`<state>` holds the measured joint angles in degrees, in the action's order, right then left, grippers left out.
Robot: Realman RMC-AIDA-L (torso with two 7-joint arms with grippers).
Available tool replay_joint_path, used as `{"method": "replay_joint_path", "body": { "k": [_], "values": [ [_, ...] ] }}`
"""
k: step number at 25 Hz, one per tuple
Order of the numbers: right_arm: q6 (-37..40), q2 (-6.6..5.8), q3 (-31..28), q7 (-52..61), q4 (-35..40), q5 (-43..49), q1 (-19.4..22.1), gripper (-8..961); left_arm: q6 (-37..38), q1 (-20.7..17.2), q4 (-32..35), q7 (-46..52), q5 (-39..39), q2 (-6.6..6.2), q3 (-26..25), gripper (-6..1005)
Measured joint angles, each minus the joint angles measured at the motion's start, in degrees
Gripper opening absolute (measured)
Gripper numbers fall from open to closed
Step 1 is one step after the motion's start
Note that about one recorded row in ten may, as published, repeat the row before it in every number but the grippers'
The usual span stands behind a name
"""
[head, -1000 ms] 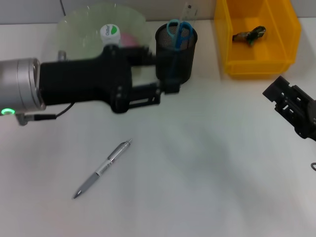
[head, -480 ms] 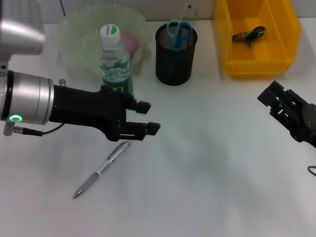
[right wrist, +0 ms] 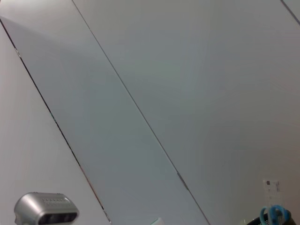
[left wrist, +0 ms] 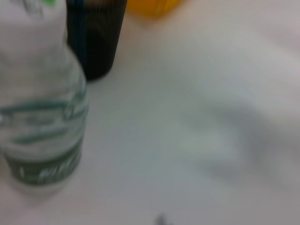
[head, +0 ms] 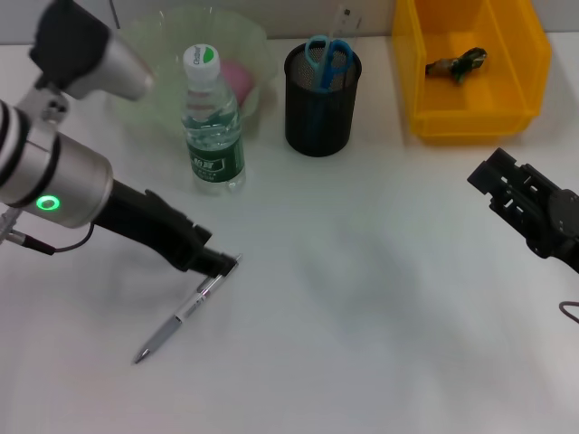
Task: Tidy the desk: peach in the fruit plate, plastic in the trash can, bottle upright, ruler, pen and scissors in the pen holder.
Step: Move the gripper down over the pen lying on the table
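Observation:
A grey pen (head: 185, 310) lies slanted on the white desk, and my left gripper (head: 219, 263) is down at its upper end, just over the tip. The bottle (head: 212, 125) stands upright with its green-and-white cap on, in front of the green fruit plate (head: 149, 63), which holds the pink peach (head: 241, 72). Blue-handled scissors (head: 327, 54) and a clear ruler (head: 345, 22) stand in the black mesh pen holder (head: 318, 108). The plastic (head: 457, 64) lies in the yellow trash can (head: 470, 122). My right gripper (head: 488, 178) hovers at the right edge, away from everything.
The left wrist view shows the bottle (left wrist: 42, 117) close by, with the pen holder (left wrist: 96, 37) and the yellow trash can (left wrist: 152, 5) behind it. The right wrist view looks at wall panels and catches the scissors' handles (right wrist: 274, 215).
My left arm has swung back from the bottle and plate and dropped toward the desk, ending at the pen's upper end. The right gripper has barely shifted.

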<state>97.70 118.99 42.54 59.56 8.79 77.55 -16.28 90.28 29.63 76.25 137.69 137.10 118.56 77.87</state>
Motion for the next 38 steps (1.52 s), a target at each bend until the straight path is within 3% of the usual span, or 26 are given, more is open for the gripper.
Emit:
{"method": "replay_joint_path", "body": {
  "k": [5, 11, 15, 25, 30, 33, 38],
  "values": [
    [-1.4, -0.06, 0.0, 0.0, 0.5, 0.0, -0.5, 561, -0.5, 2.4, -0.7, 5.1, 5.5, 0.11, 4.6, 544],
    [-2.8, 0.06, 0.0, 0.0, 0.9, 0.0, -1.1, 561, -0.6, 4.6, -1.5, 8.0, 5.7, 0.16, 5.6, 543],
    [-3.2, 0.04, -0.3, 0.0, 1.4, 0.0, -1.3, 561, -1.1, 7.9, -6.9, 9.4, 5.3, 0.32, 6.1, 543],
    [-3.3, -0.30, -0.2, 0.0, 2.5, 0.0, -1.6, 561, -4.3, 8.5, -6.1, 11.5, 5.1, 0.53, 10.1, 546],
    [-3.4, -0.33, -0.3, 0.0, 2.7, 0.0, -1.7, 560, -4.0, 9.1, -6.4, 13.5, 5.9, 0.53, 11.0, 658],
    [-4.0, -0.26, -0.4, -0.2, 2.8, 0.0, -1.8, 560, -3.9, 9.6, -6.6, 15.2, 8.1, 0.53, 12.4, 809],
    [-4.7, -0.12, -0.3, -0.3, 2.9, 0.0, -2.1, 560, -3.7, 10.0, -6.7, 16.5, 10.1, 0.53, 14.0, 801]
  ]
}}
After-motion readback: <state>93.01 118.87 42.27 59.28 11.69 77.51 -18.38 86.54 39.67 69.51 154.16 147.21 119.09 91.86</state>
